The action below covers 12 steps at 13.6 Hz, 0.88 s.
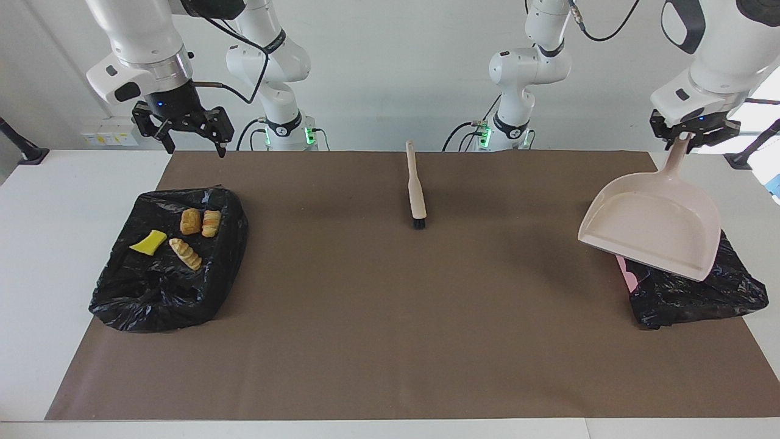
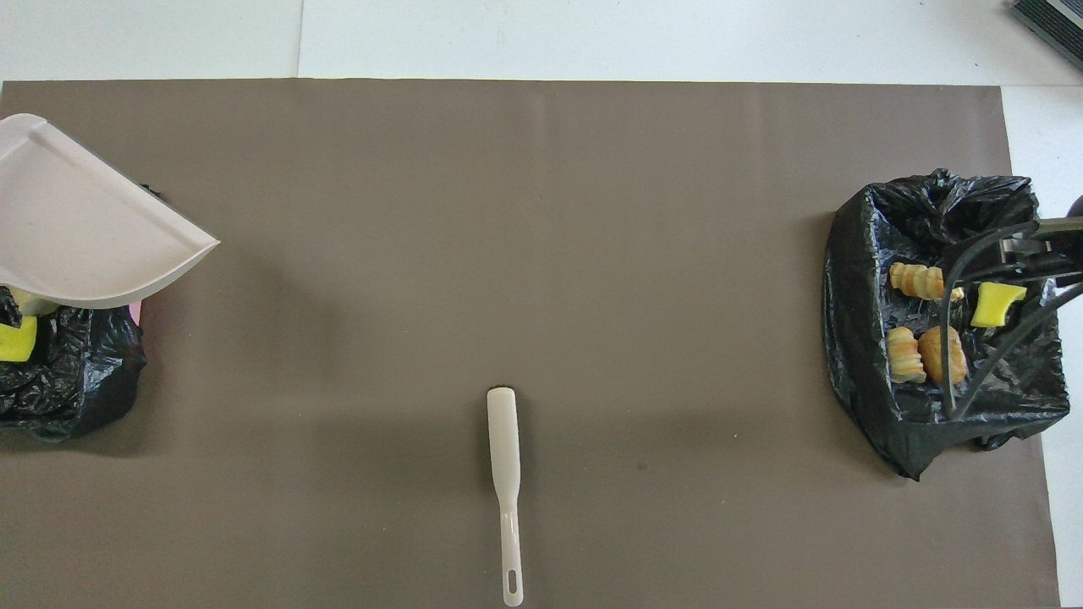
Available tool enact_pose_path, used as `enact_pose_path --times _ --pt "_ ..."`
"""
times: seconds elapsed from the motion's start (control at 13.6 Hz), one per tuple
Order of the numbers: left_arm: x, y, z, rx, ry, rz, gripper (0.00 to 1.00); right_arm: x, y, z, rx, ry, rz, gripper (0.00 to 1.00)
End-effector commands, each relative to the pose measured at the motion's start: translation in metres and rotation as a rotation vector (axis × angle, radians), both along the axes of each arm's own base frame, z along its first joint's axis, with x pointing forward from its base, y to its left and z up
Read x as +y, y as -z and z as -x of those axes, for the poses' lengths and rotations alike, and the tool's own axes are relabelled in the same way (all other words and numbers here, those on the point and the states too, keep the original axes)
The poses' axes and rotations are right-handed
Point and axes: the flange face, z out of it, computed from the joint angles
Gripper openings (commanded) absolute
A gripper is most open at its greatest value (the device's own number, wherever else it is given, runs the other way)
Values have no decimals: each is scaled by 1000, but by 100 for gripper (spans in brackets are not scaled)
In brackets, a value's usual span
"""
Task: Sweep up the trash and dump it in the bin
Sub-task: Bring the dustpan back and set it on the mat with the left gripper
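My left gripper is shut on the handle of the pale pink dustpan, which hangs tilted, handle up, over the black-bagged bin at the left arm's end. The pan hides most of that bin; a yellow sponge piece shows at its edge. The other bagged bin holds trash: a yellow sponge and three bread-like chunks. My right gripper hangs open and holds nothing, over the table's edge beside that bin. The brush lies mid-table.
A brown mat covers the table between the two bins. The brush lies lengthwise near the robots' edge, bristles pointing away from them. White table margin lies past the right arm's bin.
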Motion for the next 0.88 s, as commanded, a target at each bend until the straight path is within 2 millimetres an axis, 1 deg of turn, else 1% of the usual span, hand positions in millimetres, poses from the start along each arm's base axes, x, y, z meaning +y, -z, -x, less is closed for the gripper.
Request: enact_pose_path --times 0.0,0.15,0.22,0.29,0.37,0.44,0.52,0.59,0.66,0.74,0.81 --pt "-83 15 19 -42 -167 37 0 -10 -1 1 -9 3 -5 100" --pt "-143 28 25 -63 -279 85 0 -22 -4 4 -10 33 -50 100" --pt "-169 36 29 -76 -316 113 0 -25 -5 5 -10 41 -63 100" --pt "-188 40 30 -92 -349 147 0 -27 -7 8 -7 46 -64 100" --pt "-207 47 31 -99 -383 174 0 -29 -13 16 -14 54 -63 100" --pt "-227 60 26 -112 -415 194 0 -28 -7 21 2 54 -63 100" --pt "-245 69 23 -125 -448 216 0 -27 -8 27 -4 52 -63 100" --pt "-266 87 16 -132 -465 234 0 -27 -5 29 -1 52 -65 100" --pt "-284 92 15 -156 -472 268 0 -27 -4 31 5 51 -64 100" --pt "-302 105 14 -152 -483 282 0 -27 -4 34 6 51 -64 100" --pt "-326 125 14 -144 -494 287 0 -27 -2 35 11 51 -66 100"
